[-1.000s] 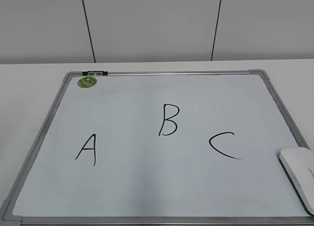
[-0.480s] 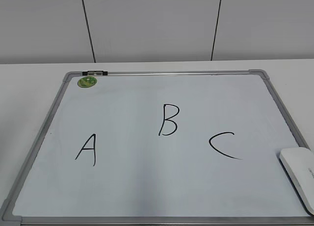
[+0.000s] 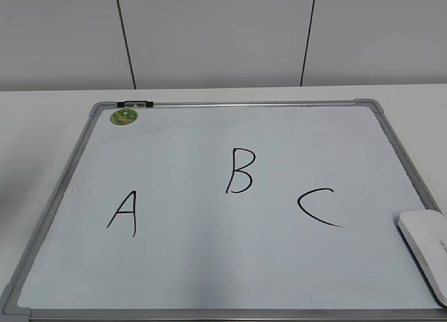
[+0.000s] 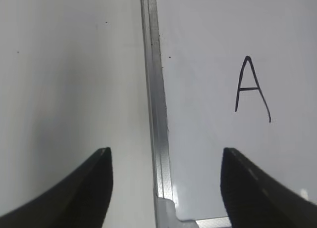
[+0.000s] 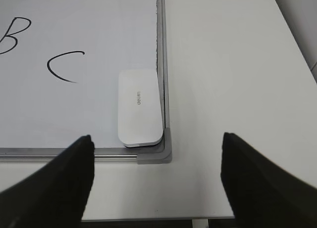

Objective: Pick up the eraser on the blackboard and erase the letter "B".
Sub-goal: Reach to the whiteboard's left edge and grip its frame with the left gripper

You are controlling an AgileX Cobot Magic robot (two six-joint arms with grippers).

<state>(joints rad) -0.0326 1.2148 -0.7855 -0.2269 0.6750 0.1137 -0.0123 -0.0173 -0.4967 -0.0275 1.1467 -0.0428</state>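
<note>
The blackboard (image 3: 230, 280) lies flat on the table, a white board with a grey frame. The black letter "B" (image 3: 240, 171) is near its middle, between "A" (image 3: 124, 213) and "C" (image 3: 318, 207). The white eraser (image 3: 426, 249) lies in the board's near right corner; it also shows in the right wrist view (image 5: 139, 108), against the frame. My right gripper (image 5: 157, 178) is open and empty, above the table just in front of that corner. My left gripper (image 4: 166, 181) is open and empty over the board's left frame (image 4: 156, 99). Neither gripper shows in the exterior view.
A small round green magnet (image 3: 124, 116) sits at the board's far left corner. The white table (image 5: 233, 65) extends right of the board, and its front edge (image 5: 148, 219) is close below my right gripper. A grey panelled wall stands behind the table.
</note>
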